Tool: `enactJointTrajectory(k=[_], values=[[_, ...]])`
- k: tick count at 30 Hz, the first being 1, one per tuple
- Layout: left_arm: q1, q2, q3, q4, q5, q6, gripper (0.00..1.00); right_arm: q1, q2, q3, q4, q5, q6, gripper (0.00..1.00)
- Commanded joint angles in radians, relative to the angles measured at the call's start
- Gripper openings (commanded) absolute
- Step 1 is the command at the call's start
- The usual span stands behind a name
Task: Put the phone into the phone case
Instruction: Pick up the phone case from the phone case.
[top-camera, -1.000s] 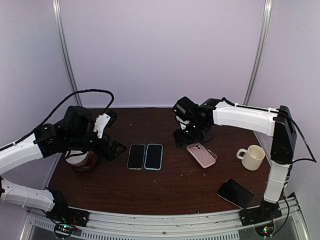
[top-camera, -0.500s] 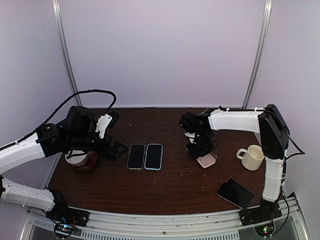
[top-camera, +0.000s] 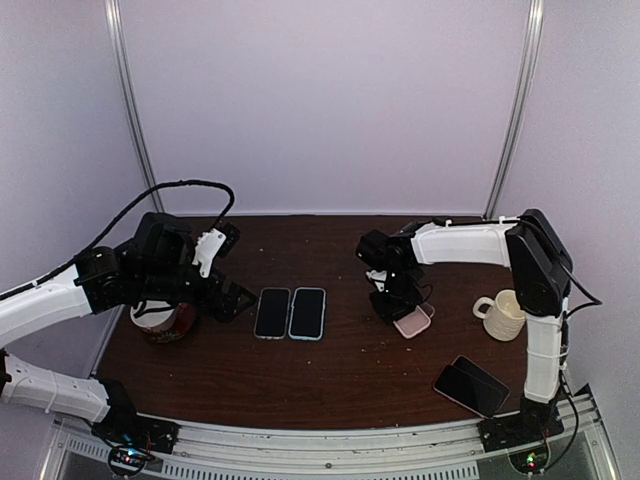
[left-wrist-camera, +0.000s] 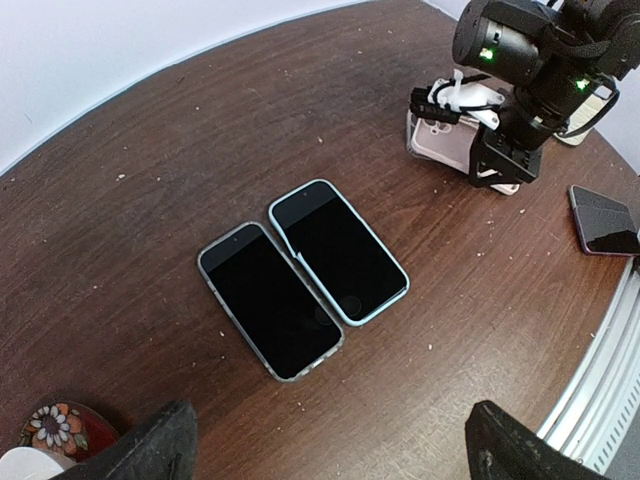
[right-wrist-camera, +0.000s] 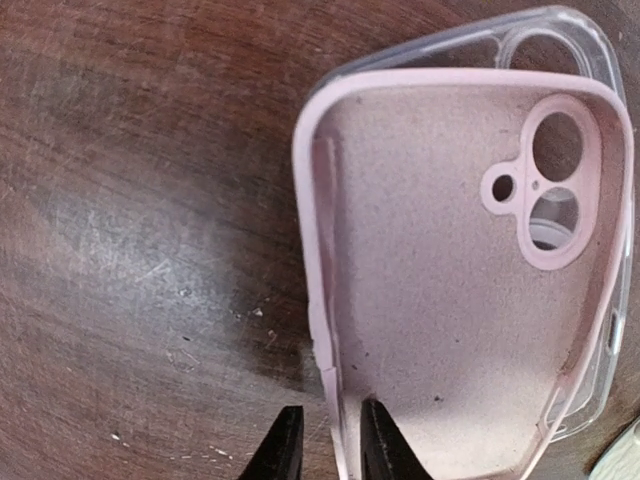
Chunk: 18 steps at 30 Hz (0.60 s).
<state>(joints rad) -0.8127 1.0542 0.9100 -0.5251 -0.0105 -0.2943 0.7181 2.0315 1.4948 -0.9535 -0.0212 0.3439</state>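
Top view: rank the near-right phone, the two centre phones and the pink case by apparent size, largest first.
1. Near-right phone, though it lies nearest the camera.
2. Grey-edged phone and blue-edged phone: alike, unranked.
3. Pink case: mostly hidden under the right gripper, so unsure.

My right fingers (right-wrist-camera: 285, 448) are black. The pink case (right-wrist-camera: 450, 300) is pale pink, flecked with dark specks; the clear case (right-wrist-camera: 560, 35) is see-through. The table (top-camera: 330, 385) is dark brown wood grain with pale scuffs. 2 phones show black screens: the blue phone (left-wrist-camera: 340, 252) has a light blue rim, the grey phone (left-wrist-camera: 270, 300) a grey one. The 3rd phone (top-camera: 472, 386) is black. The mug (top-camera: 503, 315) is cream. The bowl (left-wrist-camera: 55, 428) is red with flowers.
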Motion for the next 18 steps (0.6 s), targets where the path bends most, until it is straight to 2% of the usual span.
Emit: enactJointTrajectory(k=[1,5,12,18], values=[[0.006,-0.001,0.009,0.032,0.01,0.006,0.97,-0.008,0.014,-0.001,-0.001,0.014,-0.003,0.18],[0.006,0.0,0.009,0.032,0.04,0.006,0.98,-0.008,-0.021,0.004,-0.017,0.046,0.013,0.0],[0.006,0.001,0.009,0.035,0.046,0.006,0.98,0.027,-0.17,0.022,-0.069,0.093,0.093,0.0],[0.006,-0.006,0.007,0.038,0.049,0.005,0.97,0.136,-0.309,-0.106,0.001,0.037,0.272,0.0]])
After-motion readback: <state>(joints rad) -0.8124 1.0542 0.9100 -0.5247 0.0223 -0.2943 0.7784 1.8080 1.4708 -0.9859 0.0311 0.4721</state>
